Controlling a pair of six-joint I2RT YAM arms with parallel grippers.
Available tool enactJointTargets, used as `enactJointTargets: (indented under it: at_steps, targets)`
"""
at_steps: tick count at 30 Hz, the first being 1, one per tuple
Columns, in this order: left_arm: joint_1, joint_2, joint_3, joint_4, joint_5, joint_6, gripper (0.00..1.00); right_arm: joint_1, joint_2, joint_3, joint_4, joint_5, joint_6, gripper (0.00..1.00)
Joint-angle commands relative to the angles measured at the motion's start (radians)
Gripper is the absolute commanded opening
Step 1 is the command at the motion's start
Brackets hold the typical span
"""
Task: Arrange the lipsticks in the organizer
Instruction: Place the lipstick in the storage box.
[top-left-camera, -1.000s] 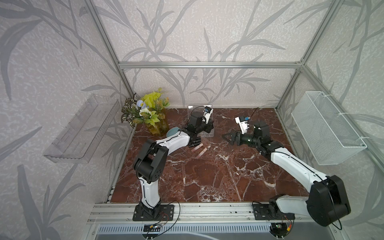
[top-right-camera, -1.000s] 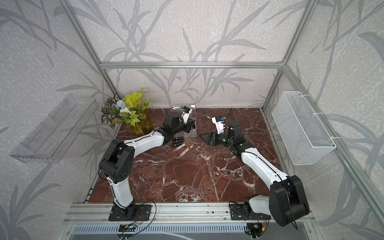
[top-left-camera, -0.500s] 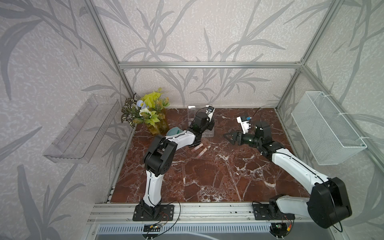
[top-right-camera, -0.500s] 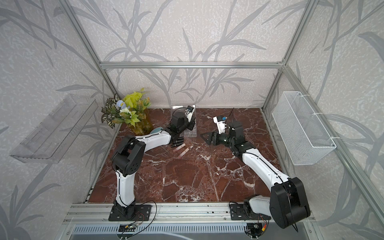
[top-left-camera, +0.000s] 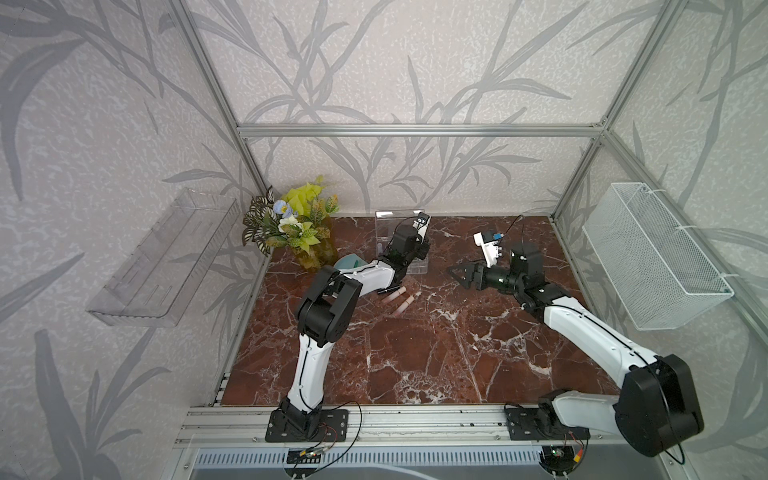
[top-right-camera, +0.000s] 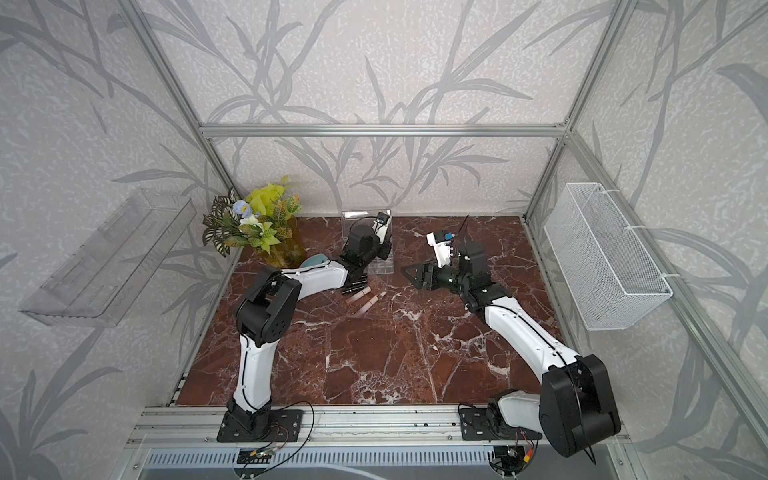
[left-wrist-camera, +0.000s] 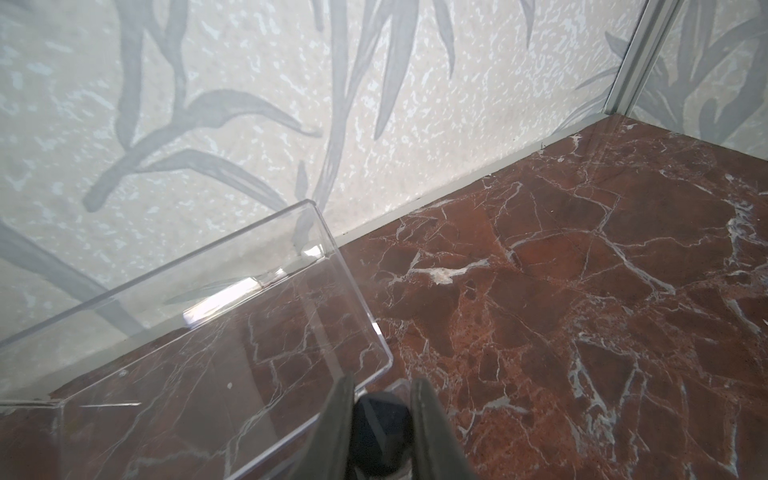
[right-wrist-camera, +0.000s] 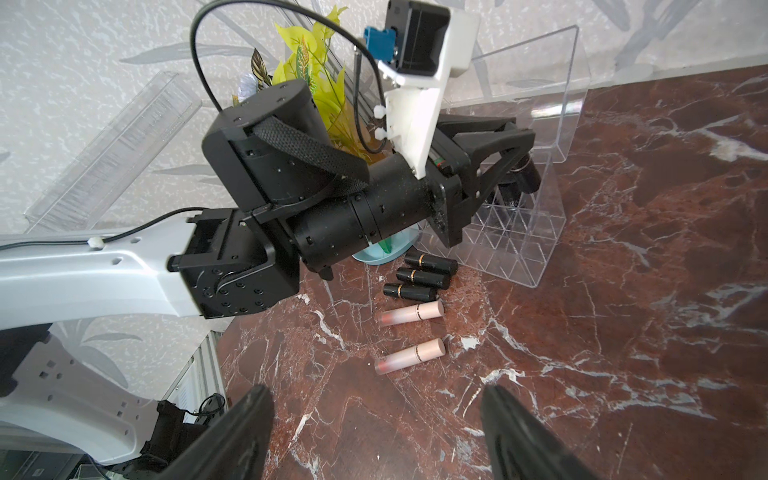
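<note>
Both top views: organizer (top-left-camera: 418, 267) at the worktop's (top-left-camera: 415, 353) far edge, my left jaws above it.
Left wrist: left jaws narrow, clamped on a black lipstick (left-wrist-camera: 380, 428).
Right wrist: it hangs tilted over the cells (right-wrist-camera: 515, 237); I'd stand it upright above one free cell before release. Five loose lipsticks (right-wrist-camera: 424, 277) lie flat, parallel, beside. Right jaws wide, empty.

1. Both top views are bright and evenly lit; shadows on the desk (top-left-camera: 415, 353) are soft and faint.
2. White glare patches mark the clear organizer (left-wrist-camera: 249, 270) walls.
3. The left gripper (left-wrist-camera: 382, 382) and its black lipstick (left-wrist-camera: 378, 428) are blurred, as are the right gripper (right-wrist-camera: 374, 390) fingers.
</note>
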Motion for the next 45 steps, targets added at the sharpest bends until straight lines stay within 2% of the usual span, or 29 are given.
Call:
enactJointTargets:
  at_steps: [1, 12, 30, 41, 43, 45]
  targets:
    - [-0.005, 0.03, 0.036, 0.014, -0.021, 0.018, 0.06, -0.004, -0.011, -0.008, 0.024, -0.016, 0.007, 0.82]
    - [-0.005, 0.069, 0.055, -0.006, -0.04, 0.022, 0.07, -0.004, -0.008, -0.003, 0.019, -0.025, 0.004, 0.81]
    - [-0.01, 0.003, -0.046, 0.02, -0.048, 0.001, 0.07, -0.004, 0.01, 0.01, 0.008, -0.042, 0.005, 0.8]
    - [-0.011, -0.007, -0.057, 0.021, -0.052, -0.001, 0.07, -0.004, 0.023, 0.015, 0.01, -0.05, 0.01, 0.8]
    - [-0.011, -0.006, -0.057, 0.024, -0.052, -0.001, 0.11, -0.004, 0.026, 0.015, 0.011, -0.052, 0.009, 0.8]
    - [-0.011, -0.005, -0.057, 0.028, -0.054, 0.0, 0.28, -0.004, 0.029, 0.015, 0.013, -0.055, 0.011, 0.8]
